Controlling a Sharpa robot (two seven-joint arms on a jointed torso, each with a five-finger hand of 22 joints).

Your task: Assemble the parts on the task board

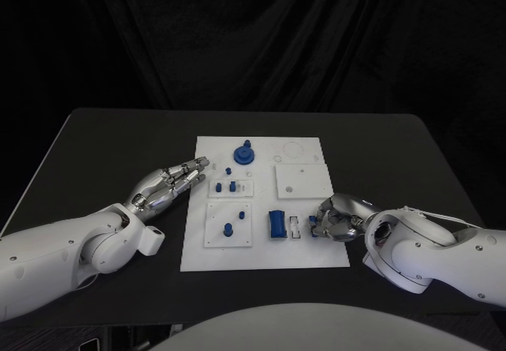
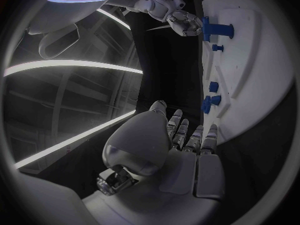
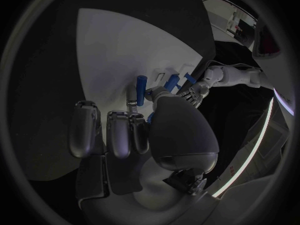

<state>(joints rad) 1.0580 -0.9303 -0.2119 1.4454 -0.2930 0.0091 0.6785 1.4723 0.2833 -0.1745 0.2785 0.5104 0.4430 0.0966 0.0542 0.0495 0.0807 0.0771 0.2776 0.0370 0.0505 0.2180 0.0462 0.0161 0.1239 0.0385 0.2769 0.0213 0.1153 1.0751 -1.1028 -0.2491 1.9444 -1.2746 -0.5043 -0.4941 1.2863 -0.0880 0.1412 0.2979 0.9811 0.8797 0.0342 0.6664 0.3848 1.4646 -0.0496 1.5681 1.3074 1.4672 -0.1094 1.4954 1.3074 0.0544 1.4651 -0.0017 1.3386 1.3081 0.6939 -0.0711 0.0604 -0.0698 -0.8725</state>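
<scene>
1. Two silver hands work at the white task board [image 1: 264, 252], which lies in the middle of the black table [image 1: 95, 146].
2. Left hand [image 1: 169, 184]: lies just beside the board's left edge, about level with its middle. Fingers stretched out nearly straight and close together, tips pointing toward the board. Nothing in it. The left wrist view [image 2: 187, 140] shows the same: fingers flat and side by side, near the board's rim, apart from any part.
3. Right hand [image 1: 335, 218]: at the near right corner of the board, fingers curled in over the board's edge. In the right wrist view [image 3: 144, 130] the thumb and fingers close toward a small blue piece at the fingertips; whether it is truly pinched I cannot tell.
4. Parts on the board: a round blue gear [image 1: 245, 154] with a knob stands at the far middle. Small blue pegs [image 1: 227, 187] sit on the raised white plate left of centre. Two more blue pegs [image 1: 232, 223] stand on the near left plate.
5. Blue block [image 1: 276, 224], oblong, lies at the near middle, just left of a small white slotted holder [image 1: 296, 228] and the right hand.
6. Plain white square plate [image 1: 303, 180] sits at right of centre, far of the right hand.
</scene>
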